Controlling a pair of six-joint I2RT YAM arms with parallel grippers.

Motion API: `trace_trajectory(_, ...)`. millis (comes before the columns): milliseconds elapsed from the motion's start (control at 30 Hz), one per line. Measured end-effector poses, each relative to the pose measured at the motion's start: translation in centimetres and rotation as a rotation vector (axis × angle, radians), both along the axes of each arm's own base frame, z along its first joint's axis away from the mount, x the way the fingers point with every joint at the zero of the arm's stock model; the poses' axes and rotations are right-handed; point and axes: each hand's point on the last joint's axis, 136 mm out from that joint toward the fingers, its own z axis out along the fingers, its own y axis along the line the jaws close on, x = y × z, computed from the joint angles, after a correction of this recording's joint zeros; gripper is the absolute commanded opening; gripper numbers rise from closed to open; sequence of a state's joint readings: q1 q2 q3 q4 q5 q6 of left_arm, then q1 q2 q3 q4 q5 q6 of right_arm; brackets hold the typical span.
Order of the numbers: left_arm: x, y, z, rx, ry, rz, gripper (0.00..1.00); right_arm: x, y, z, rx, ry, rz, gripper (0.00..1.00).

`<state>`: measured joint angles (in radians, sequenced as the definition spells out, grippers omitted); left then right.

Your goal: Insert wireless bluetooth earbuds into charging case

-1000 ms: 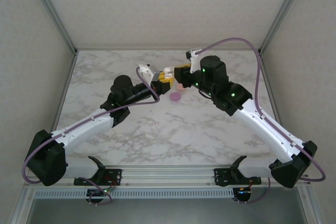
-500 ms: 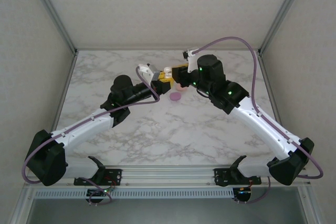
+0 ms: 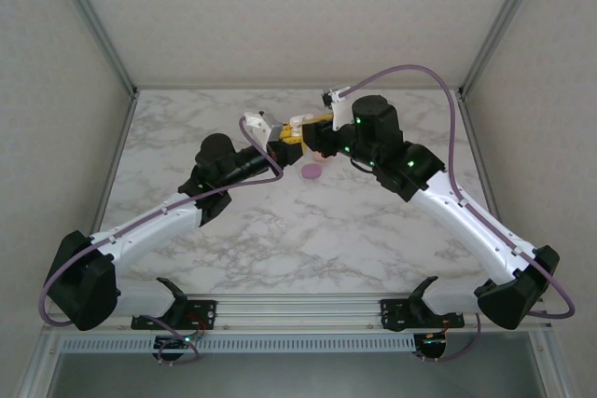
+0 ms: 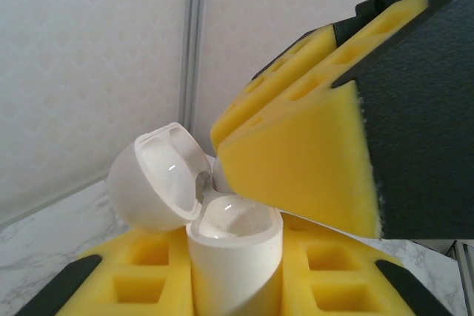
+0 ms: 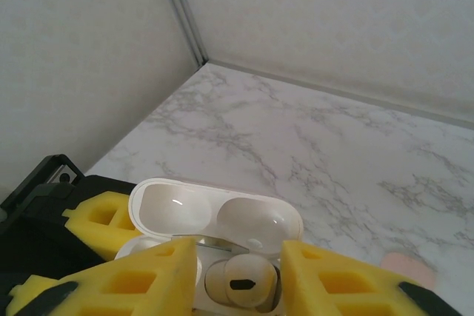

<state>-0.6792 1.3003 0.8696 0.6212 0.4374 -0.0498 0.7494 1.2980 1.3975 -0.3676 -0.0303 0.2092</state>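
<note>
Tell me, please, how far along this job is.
Done: the case is open and clamped in the left gripper. In hand: a white bud sits in the case between the fingers of the right gripper; whether they grip it I cannot tell. Left: letting go, putting in the other bud and shutting the lid. A purple item lies on the table, too small to identify.
</note>
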Motion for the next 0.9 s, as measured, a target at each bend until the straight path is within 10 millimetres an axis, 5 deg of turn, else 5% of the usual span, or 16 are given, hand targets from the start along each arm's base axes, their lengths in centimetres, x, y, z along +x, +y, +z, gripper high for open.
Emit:
trace_trajectory(500,-0.4,0.4,0.5,0.031,-0.066,0.008,0.05,-0.4,-0.2,2.4,0.109,0.124,0.023,0.71)
trace_trajectory(700,-0.6,0.9,1.1,0.033,-0.088,0.029,0.04,-0.4,-1.5,3.9,0.148,0.125,-0.025,0.73)
trace_trajectory(900,-0.6,1.9,2.0,0.017,-0.107,0.072,0.04,1.7,-6.2,3.6,0.171,0.166,-0.228,0.62)
